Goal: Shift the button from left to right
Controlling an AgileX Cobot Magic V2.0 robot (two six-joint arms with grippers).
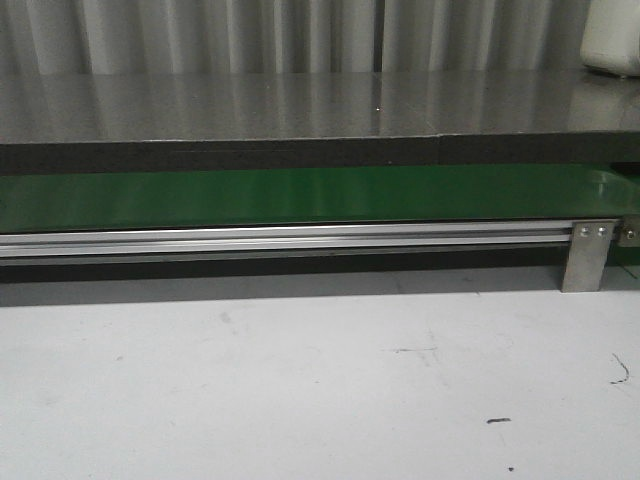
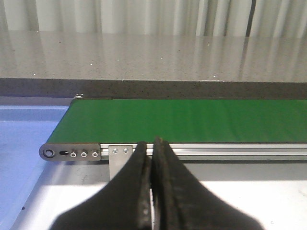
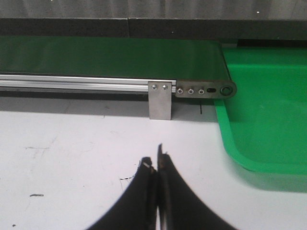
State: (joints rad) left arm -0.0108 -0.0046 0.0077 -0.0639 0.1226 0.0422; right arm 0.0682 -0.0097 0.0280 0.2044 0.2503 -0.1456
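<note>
The button is not in view in any frame. The green conveyor belt [image 1: 300, 197] runs across the front view on an aluminium rail [image 1: 280, 240], and it is bare. My left gripper [image 2: 150, 146] is shut and empty, hovering over the white table just in front of the belt's left end [image 2: 144, 120]. My right gripper [image 3: 155, 160] is shut and empty over the white table, short of the belt's right end [image 3: 120, 57]. Neither gripper shows in the front view.
A blue tray [image 2: 24, 143] sits by the belt's left end roller [image 2: 48, 153]. A green bin [image 3: 268, 110] sits past the right end. Metal brackets [image 1: 586, 255] hold the rail. A grey counter [image 1: 300, 105] lies behind the belt.
</note>
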